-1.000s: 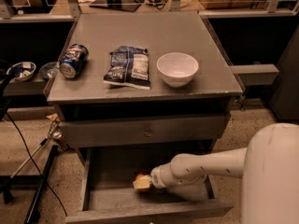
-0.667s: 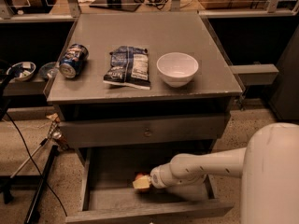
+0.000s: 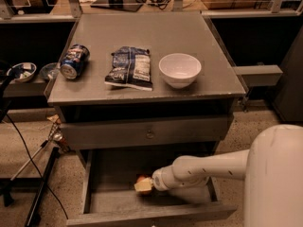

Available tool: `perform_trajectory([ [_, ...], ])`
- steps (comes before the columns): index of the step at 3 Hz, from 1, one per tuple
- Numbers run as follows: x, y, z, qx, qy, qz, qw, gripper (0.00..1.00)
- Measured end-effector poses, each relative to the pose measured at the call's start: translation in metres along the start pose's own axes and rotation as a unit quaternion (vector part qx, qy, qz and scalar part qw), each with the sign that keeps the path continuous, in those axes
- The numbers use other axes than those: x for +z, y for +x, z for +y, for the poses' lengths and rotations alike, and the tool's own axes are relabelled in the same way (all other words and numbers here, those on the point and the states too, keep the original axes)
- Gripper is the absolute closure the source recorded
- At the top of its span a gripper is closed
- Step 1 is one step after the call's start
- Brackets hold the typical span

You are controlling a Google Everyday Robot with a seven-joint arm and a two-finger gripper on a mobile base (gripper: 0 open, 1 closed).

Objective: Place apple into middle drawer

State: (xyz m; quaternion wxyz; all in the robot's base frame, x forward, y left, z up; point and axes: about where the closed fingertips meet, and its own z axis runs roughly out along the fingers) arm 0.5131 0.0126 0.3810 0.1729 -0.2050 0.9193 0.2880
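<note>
Looming at lower right, the robot's white body (image 3: 277,174) fills the corner, its pale arm (image 3: 208,167) reaching left and slightly down. Grey cabinet (image 3: 142,37) stands centre frame, flat top seen from above. Below the top, a closed drawer front (image 3: 109,135) with a small round knob at its middle. Beneath that, the middle drawer (image 3: 113,197) is pulled out toward the camera: shallow grey box, low side walls, plain front panel along the bottom edge, floor mostly bare. On the cabinet top, from right to left: white bowl (image 3: 180,70), upright; dark blue snack bag (image 3: 129,67) lying flat just beside it; blue drink can (image 3: 74,61) on its side near the left edge. Gripper (image 3: 143,187), tan-coloured, sits low inside the middle drawer, close above the floor. Apple (image 3: 141,178) shows as a small reddish patch right at the gripper, inside the drawer, near its centre. Cannot tell whether the gripper clasps the apple or has let go.
</note>
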Motion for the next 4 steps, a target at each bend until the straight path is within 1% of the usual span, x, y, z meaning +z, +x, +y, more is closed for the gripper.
perform_trajectory([
  [2, 0.0, 0.0, 0.0, 0.0, 0.0, 0.0, 1.0, 0.11],
  [3, 0.0001, 0.0, 0.0001, 0.0, 0.0, 0.0, 1.0, 0.0],
  [4, 0.0001, 0.0, 0.0001, 0.0, 0.0, 0.0, 1.0, 0.0],
])
